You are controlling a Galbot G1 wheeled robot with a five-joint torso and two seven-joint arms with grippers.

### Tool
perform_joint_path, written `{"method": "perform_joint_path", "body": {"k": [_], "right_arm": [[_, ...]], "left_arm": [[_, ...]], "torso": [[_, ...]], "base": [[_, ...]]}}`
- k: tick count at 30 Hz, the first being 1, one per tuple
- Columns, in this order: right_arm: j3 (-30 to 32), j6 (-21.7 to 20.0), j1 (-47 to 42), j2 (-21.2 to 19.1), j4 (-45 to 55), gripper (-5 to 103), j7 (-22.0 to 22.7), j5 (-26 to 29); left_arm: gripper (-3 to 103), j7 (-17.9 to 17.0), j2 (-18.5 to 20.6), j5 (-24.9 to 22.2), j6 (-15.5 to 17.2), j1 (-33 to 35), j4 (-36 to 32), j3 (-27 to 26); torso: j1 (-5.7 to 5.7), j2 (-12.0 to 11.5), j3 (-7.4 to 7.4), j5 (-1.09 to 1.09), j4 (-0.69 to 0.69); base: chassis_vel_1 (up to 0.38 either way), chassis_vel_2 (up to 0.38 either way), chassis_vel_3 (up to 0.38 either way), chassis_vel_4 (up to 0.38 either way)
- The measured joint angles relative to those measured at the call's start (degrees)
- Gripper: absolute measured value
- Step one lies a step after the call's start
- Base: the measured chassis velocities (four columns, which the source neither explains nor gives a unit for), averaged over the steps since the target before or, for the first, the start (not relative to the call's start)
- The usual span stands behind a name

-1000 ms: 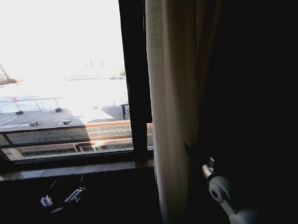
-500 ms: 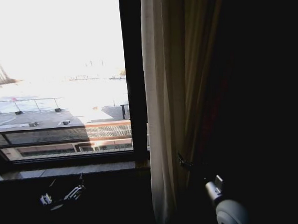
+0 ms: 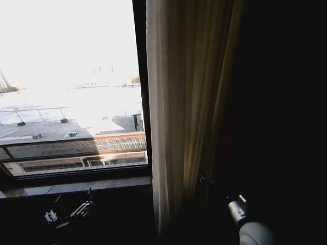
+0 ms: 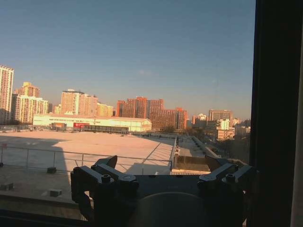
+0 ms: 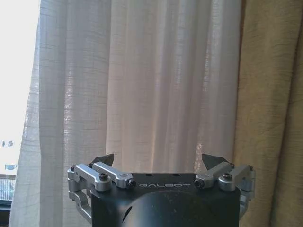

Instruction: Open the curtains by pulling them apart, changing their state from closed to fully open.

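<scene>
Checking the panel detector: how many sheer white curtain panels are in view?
1: the sheer curtain hangs bunched right of the window frame, facing the open right gripper. A second may be out of view.

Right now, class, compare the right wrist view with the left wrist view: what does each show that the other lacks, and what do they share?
Right wrist view alone: the sheer white pleated curtain panel hanging just ahead of the open right tool, with an opaque beige-tan drape beside it.

Left wrist view alone: the open left tool facing bare glass, with orange-lit city buildings and a pale flat rooftop beyond, plus a black window frame bar.

Shared: each looks over its own open tool toward the window, which stays uncovered on the left.
</scene>
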Motion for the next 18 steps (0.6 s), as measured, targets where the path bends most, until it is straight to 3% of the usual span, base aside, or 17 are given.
{"method": "perform_joint_path", "body": {"k": [12, 18], "right_arm": [[-0.7, -0.3, -1.0, 0.2, 0.5, 100, -0.2, 1.0], [-0.9, 0.9, -1.0, 0.3, 0.2, 100, -2.5, 0.7]], "left_arm": [[100, 0.1, -0.2, -0.1, -0.2, 0.0, 0.0, 0.0], [100, 0.1, -0.7, -0.1, -0.3, -0.1, 0.0, 0.1]], "torso": [[0.01, 0.0, 0.00, -0.01, 0.01], [0.02, 0.0, 0.00, -0.03, -0.01]], "base": [[0.268, 0.267, -0.277, -0.258], [0.296, 0.313, -0.302, -0.313]]}}
